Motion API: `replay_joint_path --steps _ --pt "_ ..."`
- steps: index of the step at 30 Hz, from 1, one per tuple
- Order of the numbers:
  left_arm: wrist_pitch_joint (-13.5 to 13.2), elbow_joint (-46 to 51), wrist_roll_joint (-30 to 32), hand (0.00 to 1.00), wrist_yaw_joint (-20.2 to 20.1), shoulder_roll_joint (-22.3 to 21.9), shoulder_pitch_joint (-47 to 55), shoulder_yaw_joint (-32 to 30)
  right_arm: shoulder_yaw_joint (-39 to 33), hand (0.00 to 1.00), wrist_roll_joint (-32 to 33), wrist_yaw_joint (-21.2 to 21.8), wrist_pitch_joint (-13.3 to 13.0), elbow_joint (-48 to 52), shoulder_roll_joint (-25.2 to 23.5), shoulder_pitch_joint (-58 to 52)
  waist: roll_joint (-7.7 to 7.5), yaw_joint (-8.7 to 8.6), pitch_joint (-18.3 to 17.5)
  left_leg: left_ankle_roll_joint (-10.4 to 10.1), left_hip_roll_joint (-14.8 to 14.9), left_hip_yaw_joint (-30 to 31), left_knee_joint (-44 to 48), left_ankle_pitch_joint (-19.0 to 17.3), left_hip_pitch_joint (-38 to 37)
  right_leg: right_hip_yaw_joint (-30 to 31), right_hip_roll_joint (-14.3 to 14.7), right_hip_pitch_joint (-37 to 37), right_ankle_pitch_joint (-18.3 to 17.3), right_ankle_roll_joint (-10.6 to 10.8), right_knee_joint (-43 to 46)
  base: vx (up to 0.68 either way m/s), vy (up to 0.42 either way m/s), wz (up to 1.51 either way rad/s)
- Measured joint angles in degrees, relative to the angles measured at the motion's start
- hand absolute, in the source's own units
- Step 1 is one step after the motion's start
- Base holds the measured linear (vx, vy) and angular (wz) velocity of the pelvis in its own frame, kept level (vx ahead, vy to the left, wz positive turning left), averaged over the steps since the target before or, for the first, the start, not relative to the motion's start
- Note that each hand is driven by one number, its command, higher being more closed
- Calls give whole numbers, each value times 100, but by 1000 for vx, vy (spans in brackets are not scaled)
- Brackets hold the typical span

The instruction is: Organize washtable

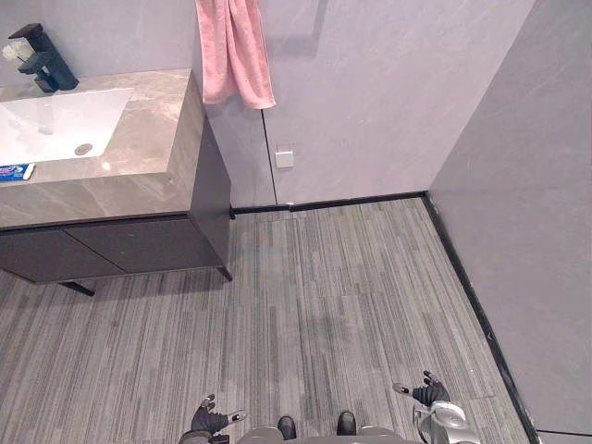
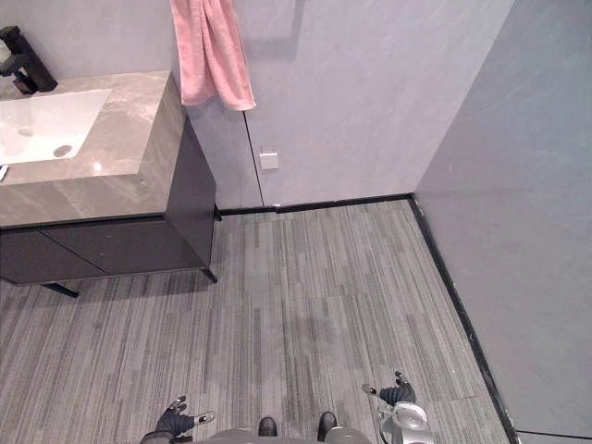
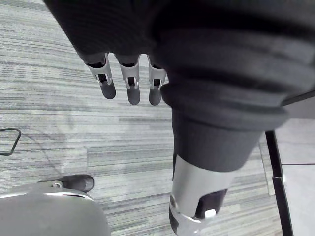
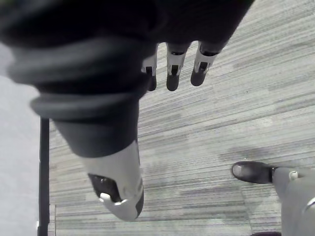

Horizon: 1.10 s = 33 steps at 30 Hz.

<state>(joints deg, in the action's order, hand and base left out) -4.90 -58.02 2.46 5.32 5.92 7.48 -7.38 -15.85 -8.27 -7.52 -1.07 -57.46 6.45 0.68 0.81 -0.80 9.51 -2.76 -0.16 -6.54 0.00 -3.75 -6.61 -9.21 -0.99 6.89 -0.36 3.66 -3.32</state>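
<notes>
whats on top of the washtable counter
A white sink, a black faucet behind it, and a small blue tube by the front edge. The counter continues left out of view.

A blue item (image 1: 14,171), perhaps toothpaste, runs off the edge.

Left hand (image 3: 147,34) hangs over grey striped floor (image 3: 59,108). Fingers (image 3: 131,86) straight, slightly apart; thumb (image 3: 194,194) stretched out, nothing held. Dark skirting strip (image 3: 275,167) borders pale surface (image 3: 298,196).
</notes>
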Motion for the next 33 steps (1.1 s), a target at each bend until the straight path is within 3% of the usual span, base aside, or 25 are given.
replay_joint_path --steps 9,29,33 --pt "-8 0 -9 0 1 3 47 -4 3 0 -214 0 0 5 264 -14 72 -1 43 9 5 3 -2 -2 -1 -16 7 -6 32 -53 2 -50 -14 1" --pt "-7 12 -14 0 10 160 41 -229 -1 0 -300 0 34 4 294 7 17 5 74 37 28 -86 -120 12 -22 -6 53 -16 88 -136 -106 -11 -8 -1" --pt "-6 18 -25 0 13 161 40 -232 1 0 -287 0 40 4 289 11 -18 17 99 166 29 -148 -30 -78 13 22 53 -27 87 -136 -108 -35 0 -5"
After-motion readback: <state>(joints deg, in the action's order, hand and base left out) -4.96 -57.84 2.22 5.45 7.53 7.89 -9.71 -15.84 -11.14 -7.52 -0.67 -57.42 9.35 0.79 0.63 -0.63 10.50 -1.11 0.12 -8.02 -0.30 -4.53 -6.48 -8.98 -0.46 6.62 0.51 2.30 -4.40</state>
